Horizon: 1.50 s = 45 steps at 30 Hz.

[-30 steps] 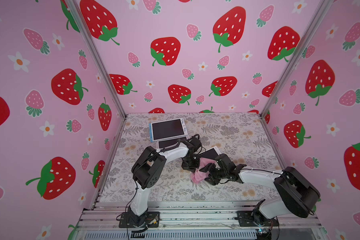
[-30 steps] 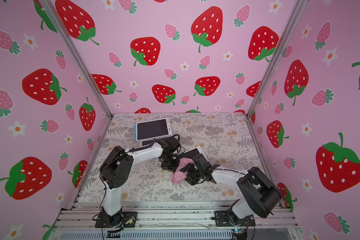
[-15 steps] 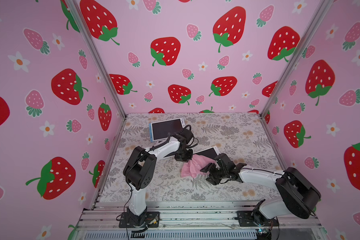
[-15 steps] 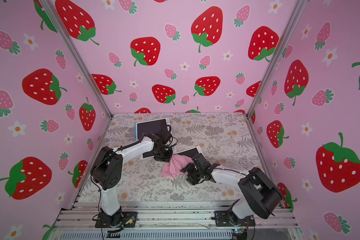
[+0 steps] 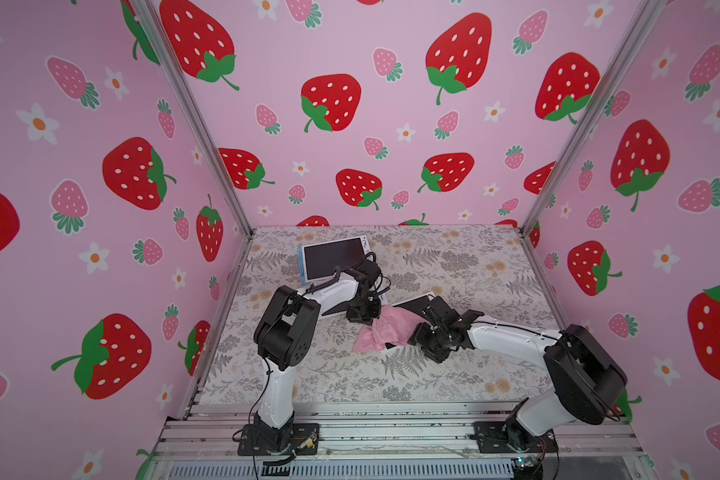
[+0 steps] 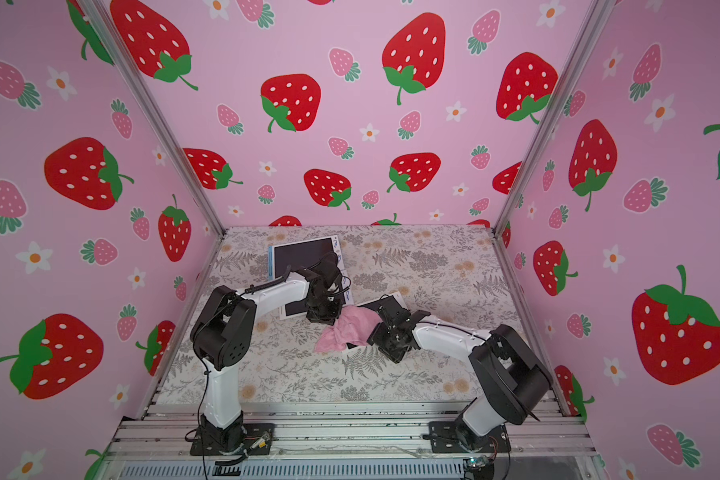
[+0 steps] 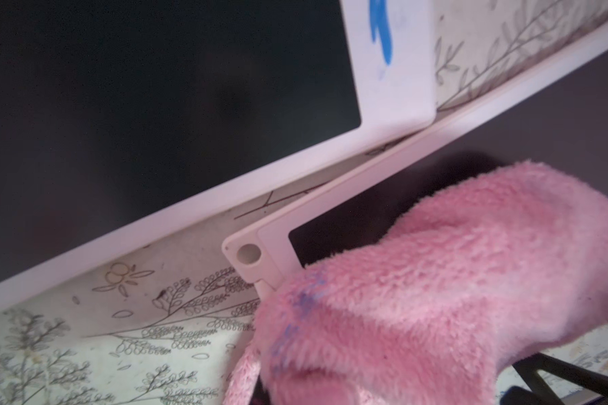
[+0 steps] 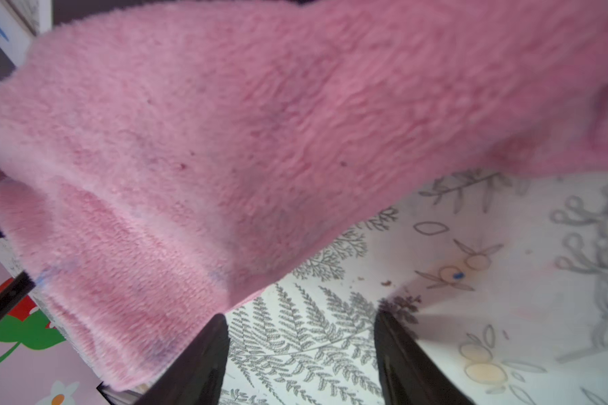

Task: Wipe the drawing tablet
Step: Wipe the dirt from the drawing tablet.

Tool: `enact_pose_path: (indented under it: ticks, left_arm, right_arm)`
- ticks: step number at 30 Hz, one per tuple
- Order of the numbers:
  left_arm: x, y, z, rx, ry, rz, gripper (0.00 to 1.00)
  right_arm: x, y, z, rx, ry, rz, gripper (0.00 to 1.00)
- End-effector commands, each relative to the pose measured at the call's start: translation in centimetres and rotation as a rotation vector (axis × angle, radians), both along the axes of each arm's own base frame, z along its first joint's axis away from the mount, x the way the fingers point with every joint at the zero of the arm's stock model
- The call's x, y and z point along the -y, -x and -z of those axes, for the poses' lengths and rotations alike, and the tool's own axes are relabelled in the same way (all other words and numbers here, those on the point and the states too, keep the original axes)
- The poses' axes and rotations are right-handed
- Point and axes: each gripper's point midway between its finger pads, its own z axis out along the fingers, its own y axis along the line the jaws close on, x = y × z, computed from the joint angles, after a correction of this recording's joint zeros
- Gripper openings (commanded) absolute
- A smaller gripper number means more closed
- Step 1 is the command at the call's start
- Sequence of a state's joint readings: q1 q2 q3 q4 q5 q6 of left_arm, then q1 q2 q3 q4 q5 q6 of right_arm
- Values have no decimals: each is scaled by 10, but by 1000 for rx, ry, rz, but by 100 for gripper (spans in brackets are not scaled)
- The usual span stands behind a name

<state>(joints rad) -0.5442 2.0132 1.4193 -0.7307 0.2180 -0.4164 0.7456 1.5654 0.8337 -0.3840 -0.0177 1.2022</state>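
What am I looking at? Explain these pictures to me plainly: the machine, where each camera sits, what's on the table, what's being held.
It is a robot with a left arm and a right arm, each ending in a two-fingered gripper. Two pictures look down from overhead at the whole scene. The other two come from small cameras on the arms' wrists.

On the flowered table lie three drawing tablets with dark screens: one at the back, one in the middle, and one nearest the right arm. A fluffy pink cloth is draped over that last one.

The left gripper is shut and seems to pinch the cloth's end. The right gripper stands open beside the cloth, holding nothing.
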Motion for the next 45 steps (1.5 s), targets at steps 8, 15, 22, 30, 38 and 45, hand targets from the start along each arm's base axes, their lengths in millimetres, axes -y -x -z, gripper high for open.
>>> enact_pose_path:
  ticks: [8, 15, 22, 30, 38, 45]
  left_arm:
    - [12, 45, 28, -80, -82, 73, 1]
    - [26, 57, 26, -96, -77, 97, 0]
    - [39, 73, 38, -137, -70, 127, 0]
    - [135, 77, -36, -83, 404, 143, 0]
    - [139, 45, -109, 1, 597, 64, 15]
    - [96, 28, -100, 1, 497, -4, 35]
  right_arm:
    - [-14, 6, 36, -103, 5, -33, 57]
    - [-21, 9, 50, -139, -42, -7, 56]
    - [-17, 14, 48, -141, -54, 14, 56]
    - [3, 30, 35, -119, -98, 86, 53]
    - [24, 24, -27, 44, -71, 47, 21]
    - [58, 24, -35, 77, 30, 73, 0]
